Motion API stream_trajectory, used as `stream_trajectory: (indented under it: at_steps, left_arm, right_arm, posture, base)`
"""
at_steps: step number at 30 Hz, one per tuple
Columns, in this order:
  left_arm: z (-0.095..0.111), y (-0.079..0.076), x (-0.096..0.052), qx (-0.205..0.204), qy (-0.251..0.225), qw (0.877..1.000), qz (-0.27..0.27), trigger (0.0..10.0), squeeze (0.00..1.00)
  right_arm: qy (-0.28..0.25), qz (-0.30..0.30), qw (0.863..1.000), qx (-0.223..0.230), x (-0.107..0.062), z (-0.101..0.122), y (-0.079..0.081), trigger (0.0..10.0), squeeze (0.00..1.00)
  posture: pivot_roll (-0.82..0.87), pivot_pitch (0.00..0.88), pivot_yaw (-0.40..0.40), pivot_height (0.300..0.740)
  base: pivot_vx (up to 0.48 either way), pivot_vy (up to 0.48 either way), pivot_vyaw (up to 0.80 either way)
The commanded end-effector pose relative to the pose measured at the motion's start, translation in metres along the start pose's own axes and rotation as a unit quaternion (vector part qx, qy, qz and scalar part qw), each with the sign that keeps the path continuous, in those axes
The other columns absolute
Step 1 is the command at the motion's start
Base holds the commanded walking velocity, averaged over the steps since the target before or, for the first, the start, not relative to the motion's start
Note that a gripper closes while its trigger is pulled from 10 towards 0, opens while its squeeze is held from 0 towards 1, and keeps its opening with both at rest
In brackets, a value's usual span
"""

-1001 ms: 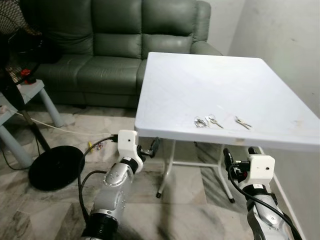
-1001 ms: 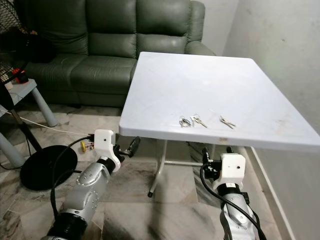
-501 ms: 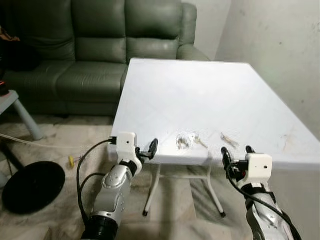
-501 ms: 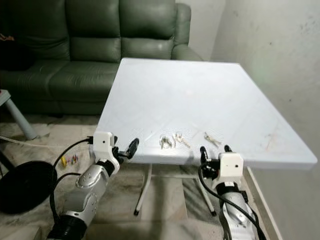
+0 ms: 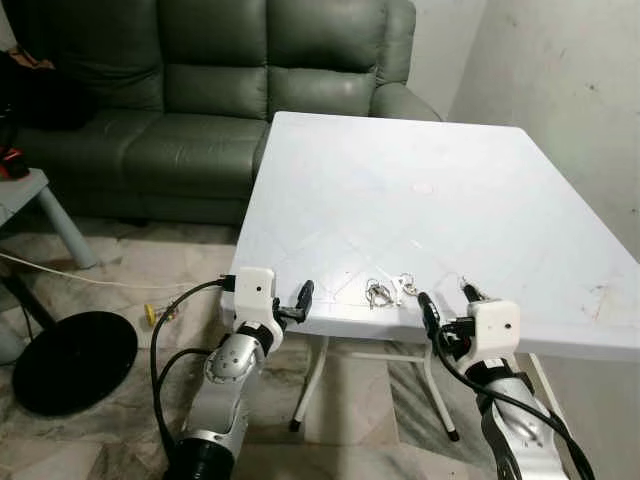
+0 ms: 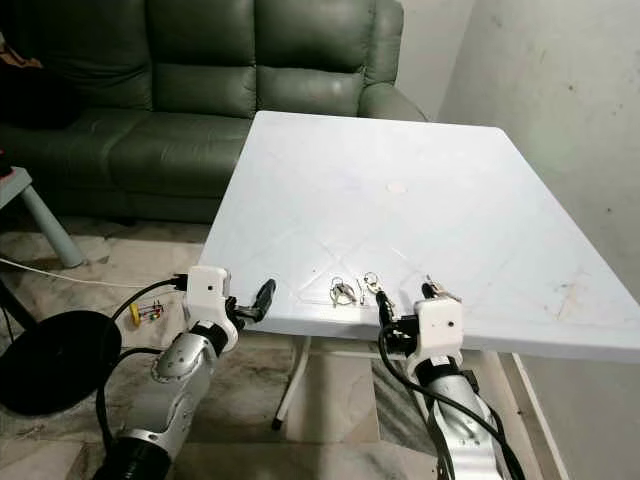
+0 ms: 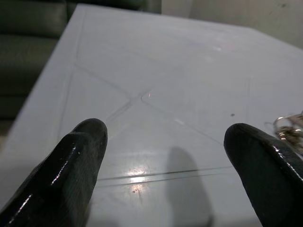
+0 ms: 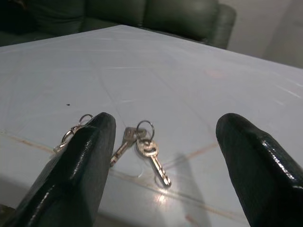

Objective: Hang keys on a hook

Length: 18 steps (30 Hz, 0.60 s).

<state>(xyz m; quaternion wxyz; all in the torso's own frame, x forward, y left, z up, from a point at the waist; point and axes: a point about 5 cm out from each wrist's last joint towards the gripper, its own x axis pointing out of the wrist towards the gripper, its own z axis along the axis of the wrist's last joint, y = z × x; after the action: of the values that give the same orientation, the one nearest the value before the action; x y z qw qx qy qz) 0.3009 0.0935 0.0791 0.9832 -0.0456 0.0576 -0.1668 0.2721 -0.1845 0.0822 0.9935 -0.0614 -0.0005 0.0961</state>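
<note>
A white desk (image 5: 430, 190) stands before a green sofa (image 5: 210, 90). Near the desk's front edge lie three small sets of keys (image 5: 389, 291). The left pincer (image 5: 303, 298) and right pincer (image 5: 447, 303) hover at that edge, fingers spread.

keys, silver, three small sets, all lying flat on the white table (image 5: 420, 190) close to its near edge. first bunch of keys (image 5: 379, 293): several keys on a ring, bunched and overlapping, nearest the robot's left. second key (image 8: 154, 160) set: two keys on a round split ring, blades pointing toward the near edge, lying just beside the first bunch. third key set (image 5: 472, 290): slim, set apart on the robot's right, partly hidden. none is lifted or hung.
</note>
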Motion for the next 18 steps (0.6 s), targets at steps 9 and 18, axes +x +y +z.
stream_trajectory:
  at_steps: [9, 18]
  left_arm:
    - [0.007, -0.014, 0.0, 0.002, -0.008, 0.999, -0.034, 10.0, 0.0]
    - [0.009, -0.024, -0.006, 0.008, -0.009, 0.998, -0.068, 10.0, 0.0]
  right_arm:
    - [0.019, 0.011, 1.0, -0.008, 0.023, 0.01, -0.023, 10.0, 0.0]
    - [0.015, 0.042, 0.999, -0.023, 0.05, 0.024, -0.028, 10.0, 0.0]
  posture:
    - [0.02, 0.0, -0.071, 0.74]
    - [0.04, 0.01, -0.079, 0.74]
  base:
    - [0.0, 0.0, 0.0]
    - [0.0, 0.0, 0.0]
